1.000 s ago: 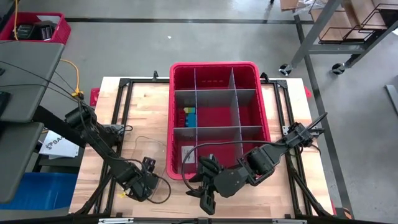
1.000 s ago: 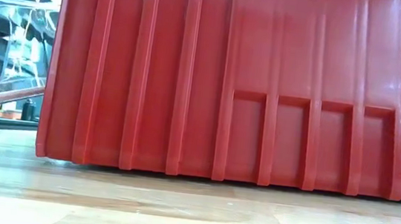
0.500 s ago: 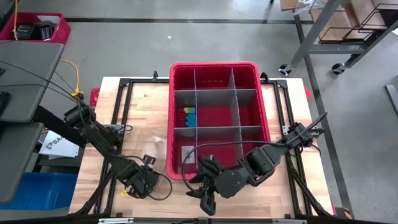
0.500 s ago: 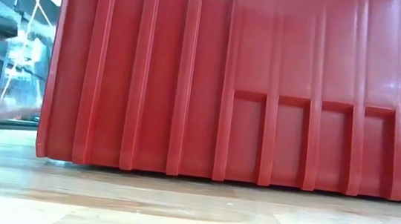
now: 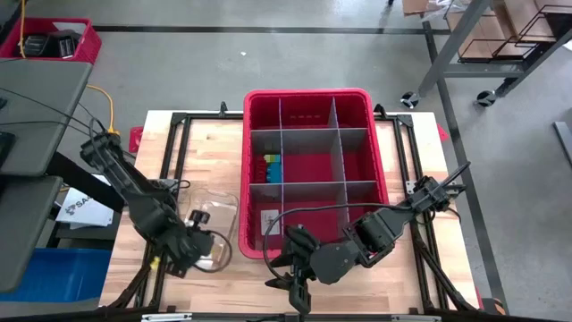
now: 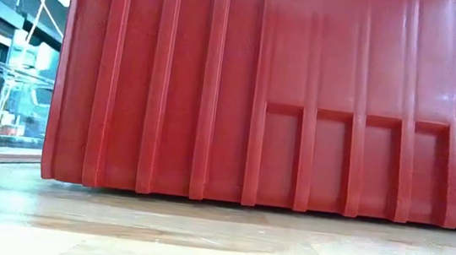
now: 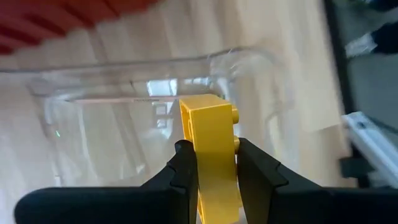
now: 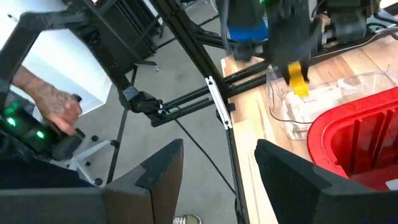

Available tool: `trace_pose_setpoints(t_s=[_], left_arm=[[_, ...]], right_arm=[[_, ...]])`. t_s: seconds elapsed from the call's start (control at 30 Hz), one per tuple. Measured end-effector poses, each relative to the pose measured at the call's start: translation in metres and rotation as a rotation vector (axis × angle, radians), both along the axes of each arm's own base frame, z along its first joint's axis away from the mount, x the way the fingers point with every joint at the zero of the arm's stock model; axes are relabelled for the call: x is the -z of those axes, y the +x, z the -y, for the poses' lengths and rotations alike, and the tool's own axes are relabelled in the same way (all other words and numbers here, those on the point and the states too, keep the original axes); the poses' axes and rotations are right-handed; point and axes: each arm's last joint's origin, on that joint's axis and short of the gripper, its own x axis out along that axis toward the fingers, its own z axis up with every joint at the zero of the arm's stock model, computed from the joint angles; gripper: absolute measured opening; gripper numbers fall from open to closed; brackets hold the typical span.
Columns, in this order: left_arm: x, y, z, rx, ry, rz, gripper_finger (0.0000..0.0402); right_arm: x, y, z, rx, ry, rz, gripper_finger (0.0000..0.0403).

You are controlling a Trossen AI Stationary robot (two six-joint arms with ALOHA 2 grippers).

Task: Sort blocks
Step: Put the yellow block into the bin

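Note:
My left gripper (image 5: 195, 241) hangs over the table's near left part, shut on a yellow block (image 7: 208, 124). The right wrist view shows that block (image 8: 298, 82) just above a clear plastic tub (image 5: 212, 213). More blocks, blue, green and yellow (image 5: 271, 167), lie in a middle-left compartment of the red bin (image 5: 308, 97). At the near edge, in front of the bin, my right gripper (image 5: 295, 279) stands open with nothing between its fingers. My left gripper pinches the yellow block's upper half between its two fingers (image 7: 185, 167); one finger lies on the face that bears the studs. The fingers come from above, pointing steeply down. The block stands along them, sticks out past their tips, and is clear of the tub and the table.
Grey dividers (image 5: 308, 156) split the bin into compartments. The bin's ribbed wall (image 6: 274, 90) fills the low view, with the clear tub (image 6: 0, 112) to its left. A person's hand (image 8: 53, 106) rests on a device beyond the table's near edge. Black frame rails (image 5: 183, 121) border the tabletop.
My left gripper has gone up from near the tabletop and a little toward the table's far edge, and now hangs over the clear tub. My right gripper has kept still.

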Motion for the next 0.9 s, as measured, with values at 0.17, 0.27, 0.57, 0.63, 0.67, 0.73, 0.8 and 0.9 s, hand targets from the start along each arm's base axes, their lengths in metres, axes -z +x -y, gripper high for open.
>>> trace_pose_setpoints(t_s=[0.17,0.27,0.57,0.63,0.67,0.73,0.8,0.9], left_arm=[[-0.048,-0.011,-0.019,-0.005,-0.085,0.117,0.0068],[-0.082,-0.014,-0.037,-0.060,-0.077,0.304,0.0068],[-0.107,0.037,-0.101,-0.219,0.191,0.573,0.0068],[-0.109,0.060,-0.121,-0.262,0.207,0.630,0.0068],[-0.110,0.071,-0.130,-0.286,0.202,0.670,0.0068],[-0.111,0.089,-0.151,-0.346,0.189,0.733,0.0068],[-0.107,0.101,-0.171,-0.430,0.201,0.738,0.0068],[-0.095,0.110,-0.191,-0.526,0.212,0.675,0.0076]], right_arm=[[-0.011,-0.007,0.005,0.009,0.011,0.029,0.0197],[-0.027,-0.015,0.010,0.046,-0.002,0.103,0.0194],[-0.053,-0.027,0.023,0.176,-0.121,0.250,0.0177],[-0.053,-0.025,0.026,0.193,-0.134,0.255,0.0177],[-0.053,-0.025,0.027,0.196,-0.135,0.255,0.0177],[-0.053,-0.023,0.029,0.204,-0.128,0.255,0.0177],[-0.053,-0.023,0.029,0.209,-0.115,0.256,0.0177],[-0.053,-0.024,0.028,0.205,-0.117,0.258,0.0177]])
